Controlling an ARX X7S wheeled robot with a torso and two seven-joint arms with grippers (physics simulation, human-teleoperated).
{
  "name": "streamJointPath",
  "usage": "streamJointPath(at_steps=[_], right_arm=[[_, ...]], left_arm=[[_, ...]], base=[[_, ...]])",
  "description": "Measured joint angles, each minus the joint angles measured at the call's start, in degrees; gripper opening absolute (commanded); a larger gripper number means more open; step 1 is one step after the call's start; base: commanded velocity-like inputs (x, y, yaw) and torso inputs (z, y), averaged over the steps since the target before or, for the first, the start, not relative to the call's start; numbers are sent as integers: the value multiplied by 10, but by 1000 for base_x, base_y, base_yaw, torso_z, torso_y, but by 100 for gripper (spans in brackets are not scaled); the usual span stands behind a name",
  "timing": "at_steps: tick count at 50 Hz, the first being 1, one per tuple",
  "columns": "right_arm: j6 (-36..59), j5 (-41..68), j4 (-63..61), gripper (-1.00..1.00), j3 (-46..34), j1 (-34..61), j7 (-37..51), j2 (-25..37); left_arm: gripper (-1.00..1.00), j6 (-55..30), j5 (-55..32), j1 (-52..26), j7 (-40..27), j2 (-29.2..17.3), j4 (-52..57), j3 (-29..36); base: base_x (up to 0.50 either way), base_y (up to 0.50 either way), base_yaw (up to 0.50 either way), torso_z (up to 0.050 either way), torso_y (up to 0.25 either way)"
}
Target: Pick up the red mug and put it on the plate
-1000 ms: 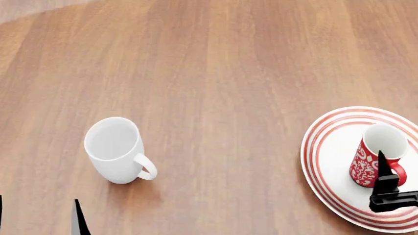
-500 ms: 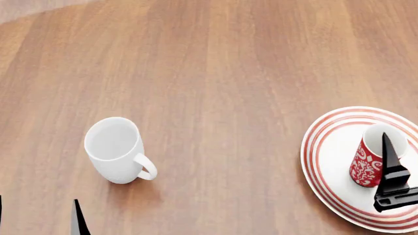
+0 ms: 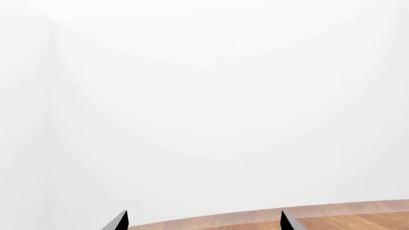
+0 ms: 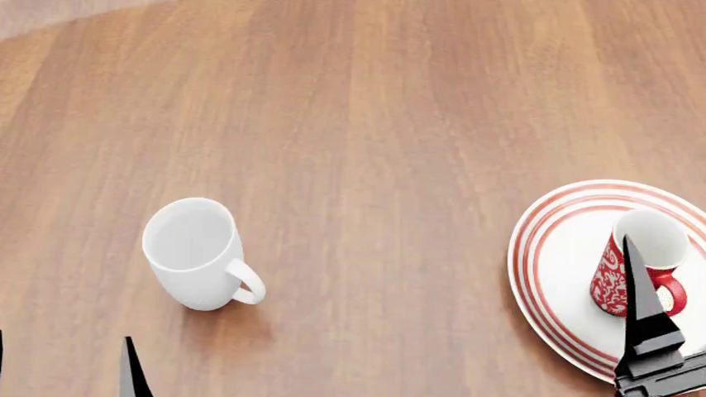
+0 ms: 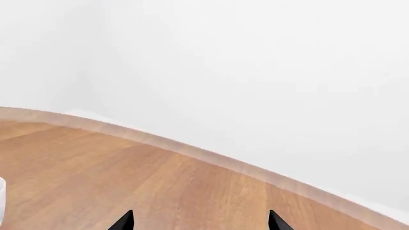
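Standing upright on the plate (image 4: 557, 273), the red mug (image 4: 631, 266) escapes both wrist views; fingers (image 5: 271, 221) apparently apart, empty.

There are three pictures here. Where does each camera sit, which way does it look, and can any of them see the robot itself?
Head view: from the robot's head, down onto the wooden table, white mug, red mug on the plate; right gripper finger shows.
Left wrist view: from the left arm, outward at a white wall; left gripper tips show.
Right wrist view: from the right arm, across the table toward the wall; fingertips show.
Shared: all see the table.
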Motion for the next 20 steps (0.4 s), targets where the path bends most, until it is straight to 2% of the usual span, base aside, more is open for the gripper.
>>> streamJointPath(at_steps=[20], right_arm=[[4,33,-117,100,30,-62,-9,-2]], left_arm=[[100,2,1,-3,-8,-3,-1,6]], base=[[0,0,0,0,0]])
